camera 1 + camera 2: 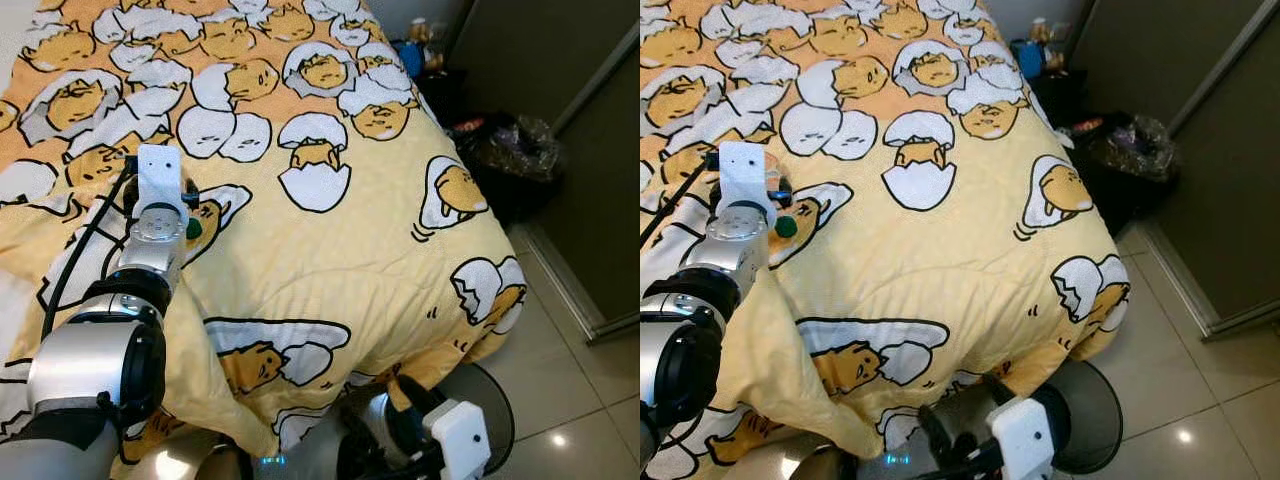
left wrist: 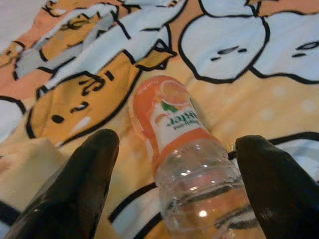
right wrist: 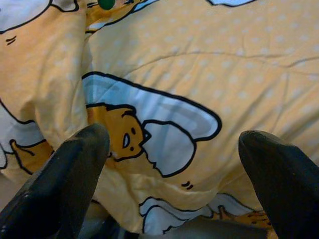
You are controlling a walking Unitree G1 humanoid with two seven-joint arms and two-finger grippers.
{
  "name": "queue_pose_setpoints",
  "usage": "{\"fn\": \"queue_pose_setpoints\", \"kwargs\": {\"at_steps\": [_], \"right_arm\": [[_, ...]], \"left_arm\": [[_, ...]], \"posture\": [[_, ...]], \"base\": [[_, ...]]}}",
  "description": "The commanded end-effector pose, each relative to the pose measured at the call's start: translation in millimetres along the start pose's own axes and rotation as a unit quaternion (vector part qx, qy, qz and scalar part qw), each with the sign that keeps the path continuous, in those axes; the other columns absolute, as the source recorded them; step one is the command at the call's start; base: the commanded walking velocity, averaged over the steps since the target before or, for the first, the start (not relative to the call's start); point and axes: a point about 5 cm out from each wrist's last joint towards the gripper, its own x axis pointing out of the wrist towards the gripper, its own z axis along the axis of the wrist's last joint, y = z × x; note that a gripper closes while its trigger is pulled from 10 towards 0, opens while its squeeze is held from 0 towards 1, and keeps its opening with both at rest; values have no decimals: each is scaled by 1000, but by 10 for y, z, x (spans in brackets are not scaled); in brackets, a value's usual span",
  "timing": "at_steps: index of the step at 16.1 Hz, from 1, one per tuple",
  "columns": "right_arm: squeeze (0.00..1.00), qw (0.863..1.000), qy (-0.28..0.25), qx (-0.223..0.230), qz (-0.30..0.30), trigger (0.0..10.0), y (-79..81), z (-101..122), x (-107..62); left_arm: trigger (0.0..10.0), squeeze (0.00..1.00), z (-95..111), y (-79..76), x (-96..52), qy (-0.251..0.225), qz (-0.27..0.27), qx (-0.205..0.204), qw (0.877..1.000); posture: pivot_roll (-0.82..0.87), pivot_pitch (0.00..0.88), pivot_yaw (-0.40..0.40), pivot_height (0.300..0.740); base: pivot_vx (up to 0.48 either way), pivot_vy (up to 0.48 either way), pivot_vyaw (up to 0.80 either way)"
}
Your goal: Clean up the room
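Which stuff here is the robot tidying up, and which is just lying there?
For the job:
- bottle on the bed, between the open fingers of the left claw

Just lying about:
- blanket with egg cartoons
- black bag by the wall
- right claw, open, idle by the bed's foot

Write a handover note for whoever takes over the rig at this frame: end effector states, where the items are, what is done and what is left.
Left end effector: open, fingers either side of the clear plastic bottle with the orange label, not closed on it.
Right end effector: open, low at the foot of the bed, holding nothing.
The bottle lies on its side on the yellow cartoon-egg bedspread; its green cap shows by the left wrist.
Done: left arm lined up on the bottle.
Left: close, lift, dispose. A dark bin with a plastic liner stands beside the bed.
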Motion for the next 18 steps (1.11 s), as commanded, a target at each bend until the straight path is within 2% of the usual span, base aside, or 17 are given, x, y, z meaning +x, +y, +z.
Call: {"fn": "queue_pose_setpoints", "kwargs": {"at_steps": [1,4,8,9,10,11,18], "right_arm": [[0,1000,6,-2,6,10000,27,8,-36],[0,1000,9,-6,4,10000,10,12,-48],[0,1000,14,-8,3,10000,13,9,-45],[0,1000,16,-8,1,10000,10,4,-45],[0,1000,16,-9,1,10000,8,2,-44],[0,1000,17,-9,-1,10000,2,-5,-38],[0,999,15,-25,-18,10000,-110,39,-62]], "left_arm": [[10000,0,-10,-36,-2,10,-11,-4,1000],[10000,0,-62,-92,-17,21,-26,-12,999],[10000,0,-199,-131,-43,59,-41,1,997],[4078,0,-183,-146,-42,56,-44,3,997],[4078,0,-177,-150,-42,56,-45,2,997],[0,0,-165,-153,-40,55,-45,-4,997],[0,0,-220,-138,-47,60,-57,-17,996]], "posture": [[-192,366,-87,740],[-197,368,-89,740],[-199,368,-89,740],[-198,368,-89,740],[-198,369,-90,740],[-196,365,-89,740],[-224,358,-117,740]], "base": [[0,0,0],[0,0,0],[0,0,0],[0,0,0],[0,0,0],[0,0,0],[0,0,0]]}}
